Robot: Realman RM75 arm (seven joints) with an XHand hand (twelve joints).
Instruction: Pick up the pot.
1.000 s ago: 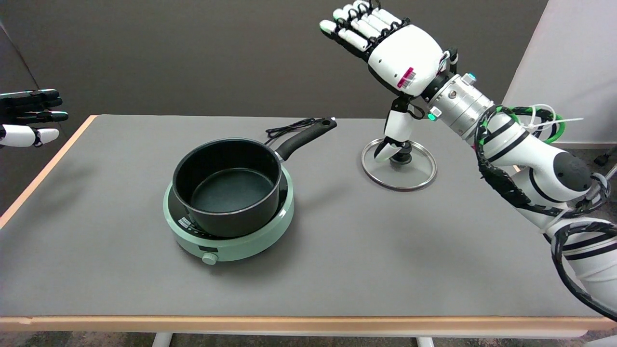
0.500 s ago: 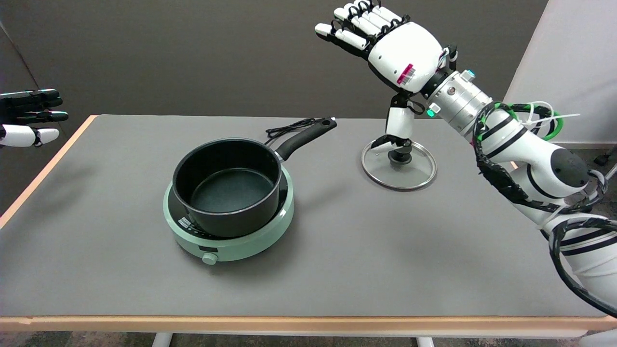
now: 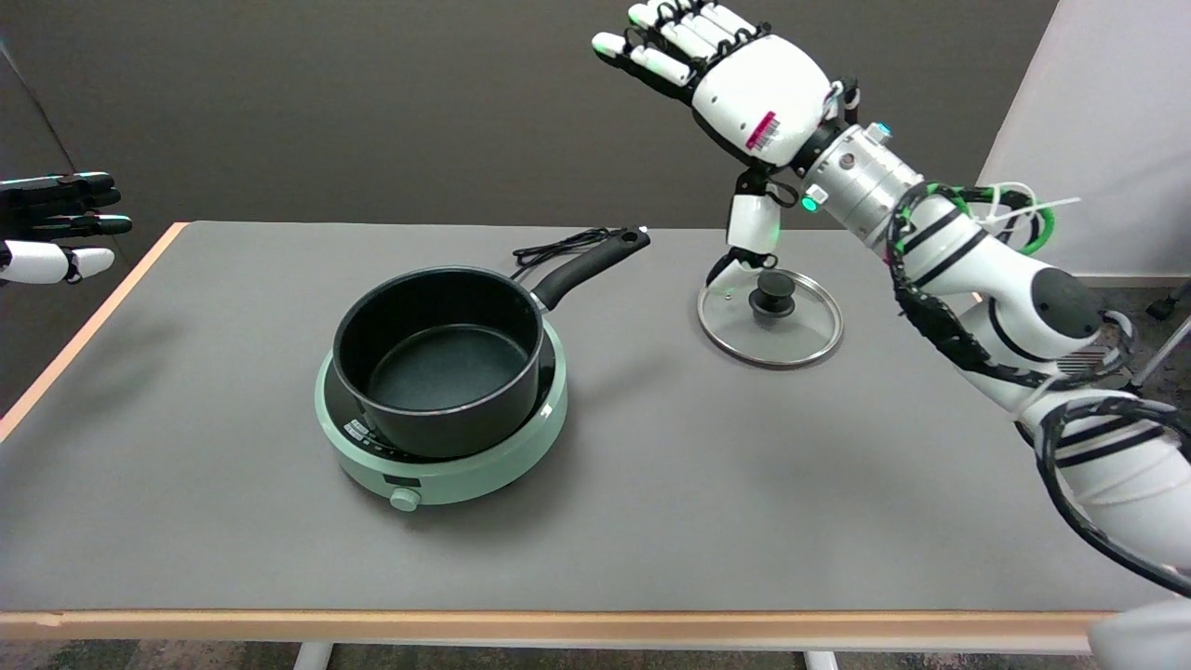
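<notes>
Grey table (image 3: 744, 484), pot (image 3: 437, 358) unmoved on cooker (image 3: 447, 465); right hand (image 3: 744, 88) still high, fingers spread, empty, off lid (image 3: 770, 318).

The right arm (image 3: 977, 270) reached in from the lower right and rose toward the upper middle, its hand (image 3: 744, 93) held high in the air with the back upward, fingers (image 3: 665, 42) stretched out and apart toward the left, thumb (image 3: 749, 223) hanging downward, holding nothing.
</notes>
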